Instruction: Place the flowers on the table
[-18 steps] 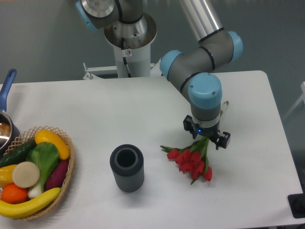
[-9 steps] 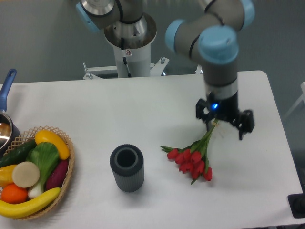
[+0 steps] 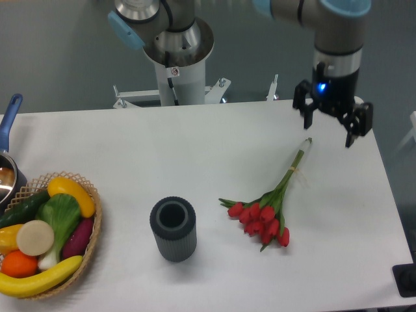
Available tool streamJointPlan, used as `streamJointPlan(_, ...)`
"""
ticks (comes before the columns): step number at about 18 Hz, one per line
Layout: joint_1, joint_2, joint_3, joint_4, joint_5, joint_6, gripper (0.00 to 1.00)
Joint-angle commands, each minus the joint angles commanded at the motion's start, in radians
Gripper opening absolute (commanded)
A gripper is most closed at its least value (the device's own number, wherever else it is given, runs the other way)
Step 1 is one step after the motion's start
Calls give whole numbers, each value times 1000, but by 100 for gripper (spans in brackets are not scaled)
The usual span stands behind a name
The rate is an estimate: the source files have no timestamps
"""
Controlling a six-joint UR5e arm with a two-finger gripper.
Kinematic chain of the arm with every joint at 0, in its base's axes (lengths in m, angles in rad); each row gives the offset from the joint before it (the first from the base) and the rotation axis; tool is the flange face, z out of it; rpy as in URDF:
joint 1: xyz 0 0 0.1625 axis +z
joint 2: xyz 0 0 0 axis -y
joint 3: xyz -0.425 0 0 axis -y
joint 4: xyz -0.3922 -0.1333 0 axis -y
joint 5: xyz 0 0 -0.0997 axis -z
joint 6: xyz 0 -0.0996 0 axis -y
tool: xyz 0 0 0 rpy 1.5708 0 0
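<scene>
The flowers [image 3: 265,215], a bunch of red tulip buds on thin green stems, lie flat on the white table [image 3: 214,140] right of centre. Their stems point up and right toward the far edge. My gripper [image 3: 330,128] hangs open above the far right part of the table, lifted clear of the stem ends and holding nothing. Its two dark fingers [image 3: 305,116] are spread wide apart.
A dark grey ribbed cylinder vase [image 3: 173,229] stands upright left of the flowers. A wicker basket [image 3: 93,224] of fruit and vegetables sits at the front left edge. A pot with a blue handle [image 3: 10,117] shows at the far left. The arm's base [image 3: 175,62] stands behind the table.
My gripper has let go of the flowers and risen up and to the right, away from the stems. The flowers stay lying where they were.
</scene>
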Motion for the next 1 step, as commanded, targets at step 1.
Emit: streamJointPlan(1,2,2,-2,0,-5,11,100)
